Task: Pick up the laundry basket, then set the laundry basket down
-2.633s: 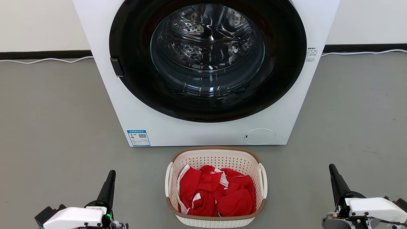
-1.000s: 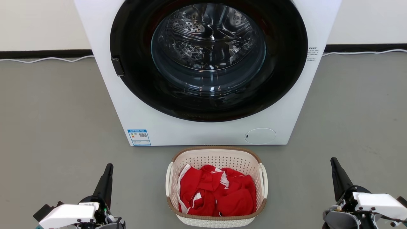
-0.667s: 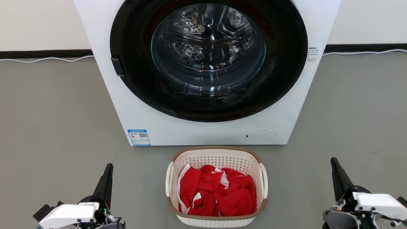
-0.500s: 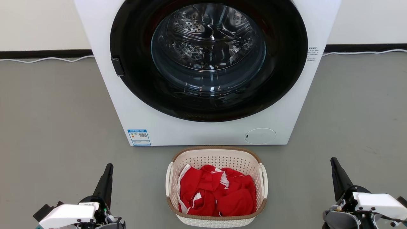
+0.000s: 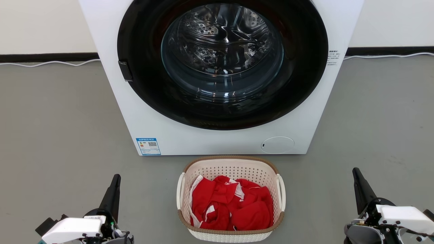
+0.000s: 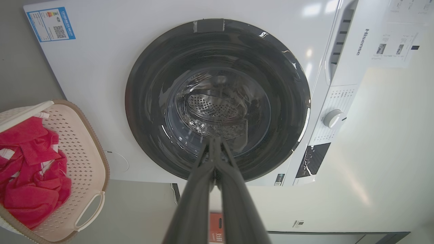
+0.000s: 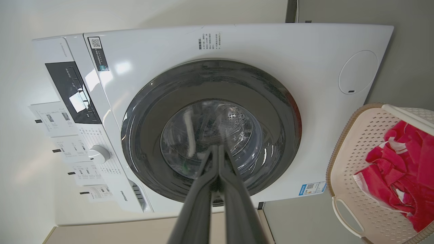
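As seen from the head: basket (image 5: 230, 168) upright on the floor (image 5: 61, 135), near the front of the washer (image 5: 203, 144) and seemingly not touching it.
Basket load: crumpled red cloth (image 5: 234, 206) with white trim, heaped inside, lying below the brown rim.
Handles: one white loop on each side of the basket, both free, with nothing hooked through or closed around either.
Left tool (image 5: 116, 179): low at the left, fingers pressed together into one dark point, holding nothing, well apart from the basket's left side.
Right tool (image 5: 355, 173): low at the right, fingers likewise closed tip to tip, holding nothing, well apart from the basket's right side.
Wrist views: each closed pair of fingers aimed at the washer's round door, with the basket off to one side and out of reach of the tips.
Washer: dark round door facing the basket, steel drum visible through the glass.
End state: basket down on the floor, as the last words of the task ask. Whether set there by the task, not to be told from one moment.
Stage: fits two readings alike, either a basket waiting to be lifted or one lifted and set back down. No lift under way and no contact.
Left to do: unsettled for the same reason.
Handling, as a guess: light stiff shell, soft load, steady while standing.
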`<state>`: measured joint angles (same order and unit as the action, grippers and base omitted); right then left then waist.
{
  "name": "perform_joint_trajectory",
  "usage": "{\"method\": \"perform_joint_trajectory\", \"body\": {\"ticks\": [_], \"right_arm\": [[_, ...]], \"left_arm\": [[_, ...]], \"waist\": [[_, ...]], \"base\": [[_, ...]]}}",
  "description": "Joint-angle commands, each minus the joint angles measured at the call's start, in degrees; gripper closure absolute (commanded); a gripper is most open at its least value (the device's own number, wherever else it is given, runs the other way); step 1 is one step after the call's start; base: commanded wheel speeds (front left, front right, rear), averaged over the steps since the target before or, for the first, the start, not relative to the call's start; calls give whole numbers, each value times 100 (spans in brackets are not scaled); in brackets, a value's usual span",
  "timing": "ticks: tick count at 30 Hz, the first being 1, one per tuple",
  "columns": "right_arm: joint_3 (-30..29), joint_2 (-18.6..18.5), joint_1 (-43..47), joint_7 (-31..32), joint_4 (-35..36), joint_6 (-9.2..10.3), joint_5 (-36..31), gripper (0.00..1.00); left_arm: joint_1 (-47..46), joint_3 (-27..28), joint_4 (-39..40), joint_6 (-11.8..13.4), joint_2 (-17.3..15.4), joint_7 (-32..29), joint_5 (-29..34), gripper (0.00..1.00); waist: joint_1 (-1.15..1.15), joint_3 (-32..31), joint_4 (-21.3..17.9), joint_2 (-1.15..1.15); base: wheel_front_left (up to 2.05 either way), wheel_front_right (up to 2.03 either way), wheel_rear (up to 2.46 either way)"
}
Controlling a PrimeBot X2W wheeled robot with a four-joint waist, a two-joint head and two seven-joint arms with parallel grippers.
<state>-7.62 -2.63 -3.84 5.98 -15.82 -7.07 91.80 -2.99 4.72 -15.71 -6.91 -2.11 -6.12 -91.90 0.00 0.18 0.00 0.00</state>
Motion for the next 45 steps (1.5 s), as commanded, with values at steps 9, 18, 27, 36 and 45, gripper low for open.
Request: {"method": "perform_joint_trajectory", "body": {"ticks": [9,18,27,36,45], "right_arm": [[110,-25,-235,51,179,-42,37,100],[110,-25,-235,50,179,-42,37,100],[110,-25,-235,50,179,-42,37,100],[110,-25,-235,50,179,-42,37,100],[110,-25,-235,50,179,-42,37,100]], "left_arm": [[-320,179,165,-58,-76,-35,-28,100],[-320,179,166,-58,-76,-35,-28,100],[-320,179,166,-58,-76,-35,-28,100],[-320,179,166,-58,-76,-35,-28,100],[-320,179,166,-58,-76,-35,-28,100]], "waist": [[0,0,0,0],[0,0,0,0],[0,0,0,0],[0,0,0,0],[0,0,0,0]], "base": [[0,0,0],[0,0,0],[0,0,0],[0,0,0],[0,0,0]]}}
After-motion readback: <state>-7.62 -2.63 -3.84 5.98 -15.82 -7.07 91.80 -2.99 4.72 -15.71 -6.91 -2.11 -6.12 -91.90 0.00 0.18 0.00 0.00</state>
